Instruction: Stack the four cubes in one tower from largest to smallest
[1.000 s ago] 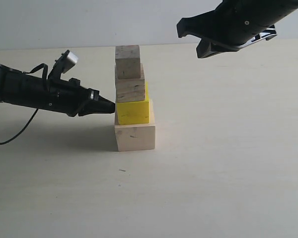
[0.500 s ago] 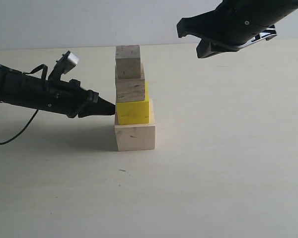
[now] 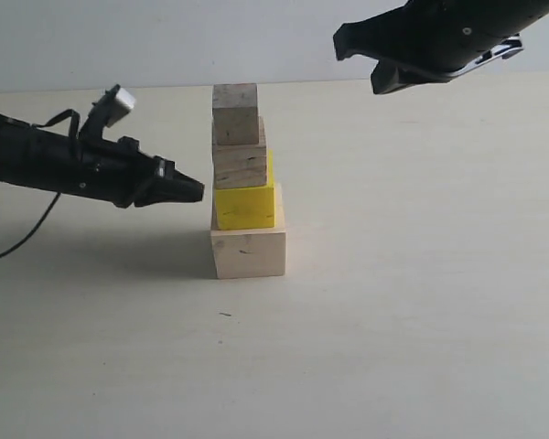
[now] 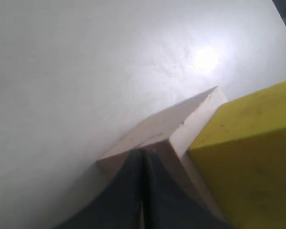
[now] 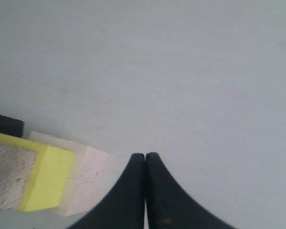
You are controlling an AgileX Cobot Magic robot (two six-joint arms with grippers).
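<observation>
The tower stands mid-table: a large pale wood cube (image 3: 248, 252) as base, a yellow cube (image 3: 247, 205) on it, a grained wood cube (image 3: 241, 166) above, and a small pale cube (image 3: 235, 113) on top. The upper cubes sit offset toward the left edge. My left gripper (image 3: 199, 190) is shut and empty, its tip just left of the yellow cube with a small gap. In the left wrist view the gripper (image 4: 143, 151) points at the base cube (image 4: 181, 124) beside the yellow cube (image 4: 248, 157). My right gripper (image 3: 340, 41) hangs shut, high to the tower's right.
The right wrist view shows its shut gripper (image 5: 145, 155) above bare table (image 5: 205, 86), with the yellow cube (image 5: 47, 179) and base cube (image 5: 83, 176) off to one side. A black cable (image 3: 18, 245) trails from the left arm.
The left gripper has drawn back a little to the left and slightly up, off the yellow cube's side. The right arm has risen and shifted right. The tower has not moved.
</observation>
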